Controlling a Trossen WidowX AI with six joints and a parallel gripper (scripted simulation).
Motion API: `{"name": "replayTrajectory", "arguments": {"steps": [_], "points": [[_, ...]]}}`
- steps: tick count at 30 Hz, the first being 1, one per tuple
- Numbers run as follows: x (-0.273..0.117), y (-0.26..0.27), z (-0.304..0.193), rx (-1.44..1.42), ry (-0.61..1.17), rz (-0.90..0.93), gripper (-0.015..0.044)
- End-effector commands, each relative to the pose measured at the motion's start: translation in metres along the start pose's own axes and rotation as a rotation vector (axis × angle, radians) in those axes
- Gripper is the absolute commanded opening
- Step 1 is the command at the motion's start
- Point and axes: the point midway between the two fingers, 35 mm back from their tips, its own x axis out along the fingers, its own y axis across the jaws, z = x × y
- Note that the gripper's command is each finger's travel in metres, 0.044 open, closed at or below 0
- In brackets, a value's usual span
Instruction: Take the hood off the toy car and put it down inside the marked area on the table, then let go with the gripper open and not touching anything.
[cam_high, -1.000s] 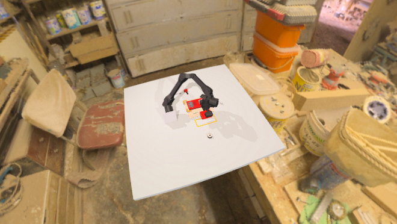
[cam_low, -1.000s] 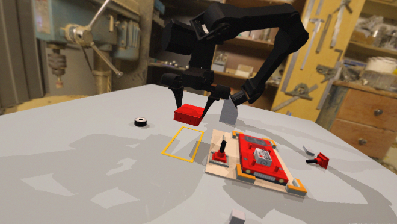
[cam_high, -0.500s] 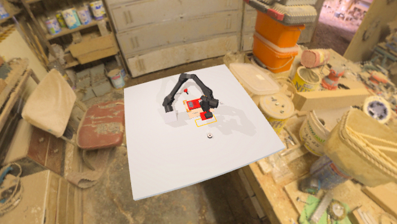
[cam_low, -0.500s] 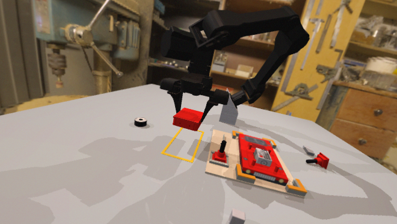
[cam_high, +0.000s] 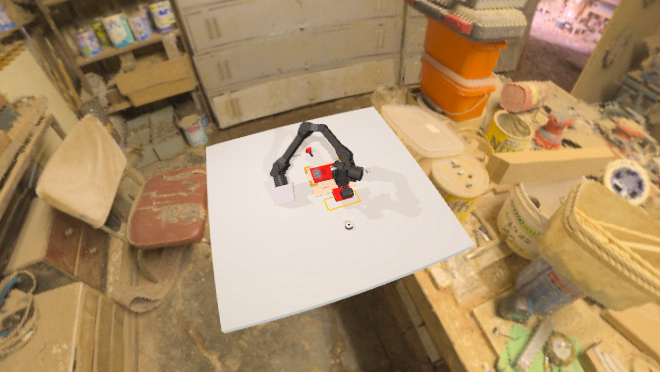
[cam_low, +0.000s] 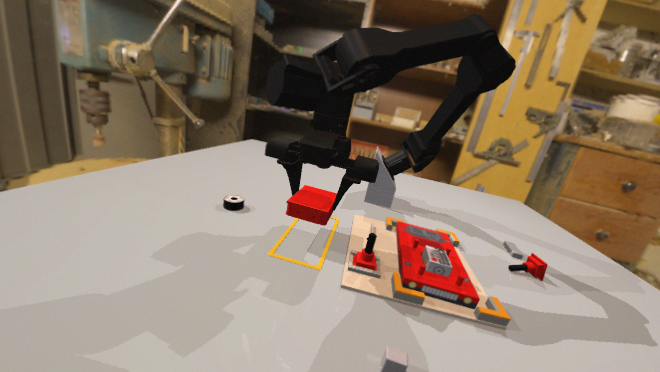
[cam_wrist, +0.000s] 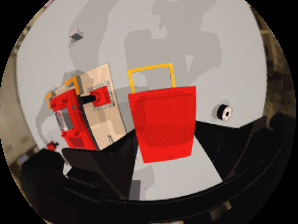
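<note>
Pale counter (cam_high: 265, 260) (cam_low: 125, 200) (cam_wrist: 240, 65) in a workshop; the claw (cam_high: 346, 193) (cam_low: 316, 192) (cam_wrist: 164, 127), clamped on the red hood (cam_high: 338, 194) (cam_low: 309, 204) (cam_wrist: 164, 125), suspends it between its fingertips, above the counter. Exterior view: yellow outline (cam_high: 326, 205) (cam_low: 295, 262) (cam_wrist: 150, 67) toward six o'clock of the hood.

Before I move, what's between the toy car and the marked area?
A red-and-black peg, upright on the wooden board, then a strip of table. Exterior and wrist views both show it.
</note>
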Motion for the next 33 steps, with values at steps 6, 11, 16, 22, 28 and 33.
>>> {"name": "replayTrajectory", "arguments": {"steps": [6,11,16,22,28,33], "points": [[0.008,0.001,0.000,0.004,-0.004,0.005,0.0000],[0.013,0.001,0.000,0.004,-0.004,0.006,0.0000],[0.017,0.001,-0.001,0.004,-0.004,0.006,0.0000],[0.023,0.002,-0.001,0.004,-0.004,0.007,0.0000],[0.028,0.002,-0.002,0.004,-0.004,0.008,0.0000],[0.031,0.003,-0.002,0.004,-0.004,0.008,0.0000]]}}
